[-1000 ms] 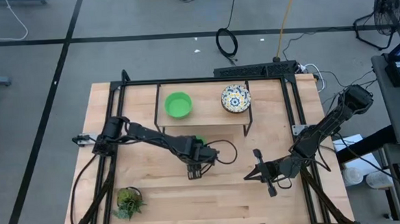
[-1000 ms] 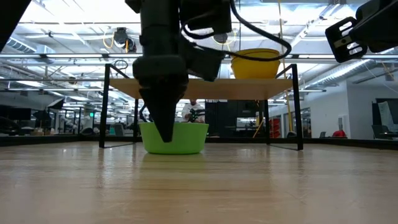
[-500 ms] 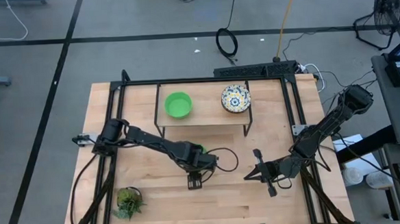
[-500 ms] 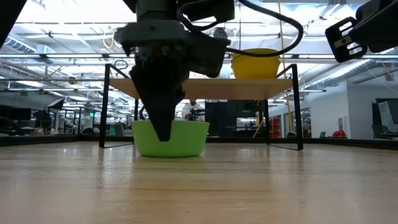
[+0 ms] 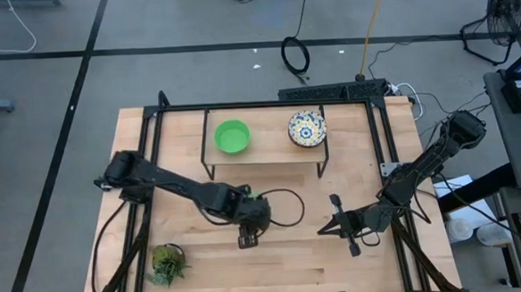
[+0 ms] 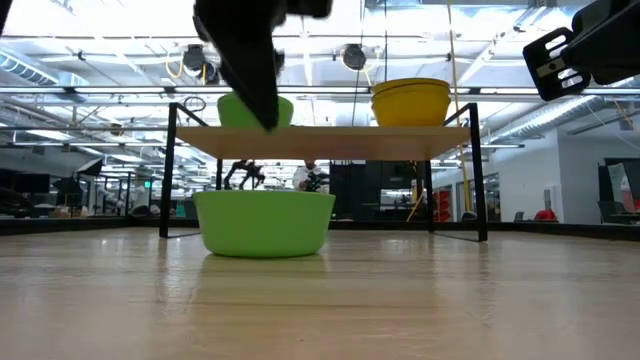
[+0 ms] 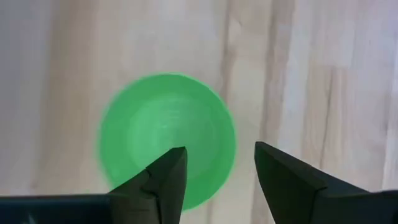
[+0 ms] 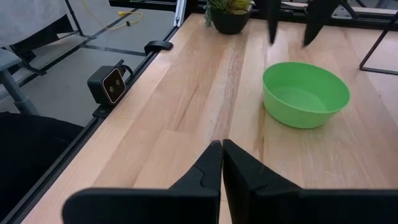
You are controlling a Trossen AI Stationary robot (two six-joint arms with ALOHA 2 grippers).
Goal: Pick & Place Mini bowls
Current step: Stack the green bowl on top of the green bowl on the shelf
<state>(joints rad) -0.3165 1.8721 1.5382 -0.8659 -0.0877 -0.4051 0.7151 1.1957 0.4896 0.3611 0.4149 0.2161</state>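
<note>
A plain green mini bowl (image 6: 265,222) stands upright on its base on the table, in front of the low shelf; in the high view only a green sliver (image 5: 260,199) shows past my left arm. My left gripper (image 7: 217,165) hangs open above the bowl, clear of it, fingers pointing steeply down (image 6: 250,60). A second green mini bowl (image 5: 233,137) and a floral mini bowl (image 5: 307,128) sit on the shelf top. My right gripper (image 8: 221,163) is shut and holds nothing, well above the table at the near right (image 5: 326,230).
The black-framed wooden shelf (image 5: 270,161) spans the table's far middle. A small potted plant (image 5: 167,263) stands at the near left corner. Bare wood lies between the bowl and my right gripper. A small black camera (image 8: 112,85) is clamped at the table's edge.
My left gripper has risen from table height to well above the green bowl and drifted toward the near edge, staying open. The bowl has slid a little toward the near edge, out from under the shelf, and stays upright on the table.
</note>
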